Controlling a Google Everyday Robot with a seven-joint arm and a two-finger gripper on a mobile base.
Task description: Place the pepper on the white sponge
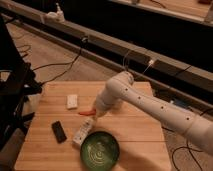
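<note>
As fingers hold it over table, red-orange pepper

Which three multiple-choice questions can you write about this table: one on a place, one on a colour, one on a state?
1. Where is the claw?
A. over the green bowl
B. next to the pepper, low over the middle of the table
C. off the table, over the floor

2. What colour is the bowl?
A. green
B. blue
C. white

3. What is the state of the pepper?
A. resting on the white sponge
B. inside the bowl
C. apart from the sponge, not yet on it

Answers:
1 B, since the arm's tip meets the pepper's end at mid-table.
2 A, since its inside shows dark green.
3 C, since bare wood shows between the pepper and the sponge.
</note>
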